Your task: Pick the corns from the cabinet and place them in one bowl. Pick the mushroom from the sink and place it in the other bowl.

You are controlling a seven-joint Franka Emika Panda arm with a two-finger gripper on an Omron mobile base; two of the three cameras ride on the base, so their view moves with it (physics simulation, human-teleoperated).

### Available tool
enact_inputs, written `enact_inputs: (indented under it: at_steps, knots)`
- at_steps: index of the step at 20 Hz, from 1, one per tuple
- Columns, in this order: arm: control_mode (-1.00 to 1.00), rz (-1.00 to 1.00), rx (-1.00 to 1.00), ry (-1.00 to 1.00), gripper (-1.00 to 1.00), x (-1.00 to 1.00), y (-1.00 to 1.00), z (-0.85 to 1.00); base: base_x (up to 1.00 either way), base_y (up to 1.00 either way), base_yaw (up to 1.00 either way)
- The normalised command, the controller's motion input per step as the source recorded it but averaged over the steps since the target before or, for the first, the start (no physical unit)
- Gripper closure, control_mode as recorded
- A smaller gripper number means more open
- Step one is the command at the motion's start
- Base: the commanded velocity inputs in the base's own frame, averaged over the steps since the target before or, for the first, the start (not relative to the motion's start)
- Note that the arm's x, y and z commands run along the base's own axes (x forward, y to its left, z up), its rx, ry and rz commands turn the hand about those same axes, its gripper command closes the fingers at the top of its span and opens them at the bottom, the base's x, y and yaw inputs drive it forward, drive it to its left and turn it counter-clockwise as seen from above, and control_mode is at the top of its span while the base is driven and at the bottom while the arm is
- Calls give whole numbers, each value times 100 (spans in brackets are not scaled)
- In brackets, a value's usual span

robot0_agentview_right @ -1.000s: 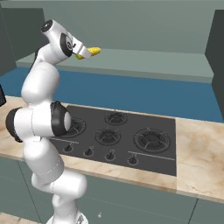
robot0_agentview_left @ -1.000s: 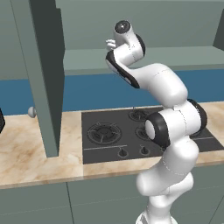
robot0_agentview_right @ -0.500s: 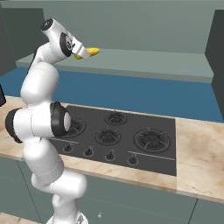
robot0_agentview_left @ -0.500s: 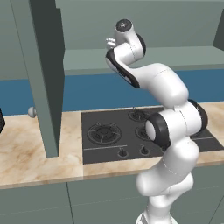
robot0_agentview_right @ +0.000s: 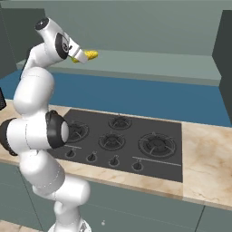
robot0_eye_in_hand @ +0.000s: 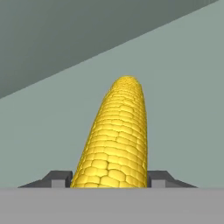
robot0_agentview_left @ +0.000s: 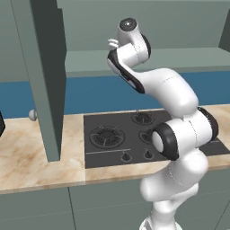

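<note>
A yellow corn (robot0_eye_in_hand: 118,140) lies lengthwise between my two dark fingertips (robot0_eye_in_hand: 57,178), which press against its sides. From the right base view the same corn (robot0_agentview_right: 91,55) sticks out of my gripper (robot0_agentview_right: 82,57) just above the shelf of the cabinet (robot0_agentview_right: 149,63). The gripper (robot0_agentview_left: 114,43) reaches in over that grey-green shelf (robot0_agentview_left: 179,58), beside the cabinet's dark door (robot0_agentview_left: 45,67). The gripper (robot0_eye_in_hand: 109,178) is shut on the corn. I cannot tell whether the cob rests on the shelf or hangs just above it.
The open cabinet door (robot0_agentview_left: 42,90) hangs down to the left of the arm, over the marble counter (robot0_agentview_left: 27,152). A black hob (robot0_agentview_right: 122,136) with several burners lies below the arm. A blue wall strip (robot0_agentview_right: 149,97) runs behind it.
The wrist has shifted slightly up and back while the fingers drew a little closer on the corn. The corn has moved a little with the gripper.
</note>
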Motion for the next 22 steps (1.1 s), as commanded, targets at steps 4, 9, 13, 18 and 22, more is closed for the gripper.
enact_inputs:
  at_steps: [4,9,13,18,22]
  knots:
    - [-100,9,7,4,100,-47,0,8,0,0,0]
    - [-100,12,3,0,100,-57,0,7,0,0,0]
    - [-100,17,0,0,100,-62,-2,1,0,0,0]
    - [-100,19,2,0,100,-64,-5,2,0,0,0]
    - [-100,15,4,0,100,-61,-7,9,0,0,0]
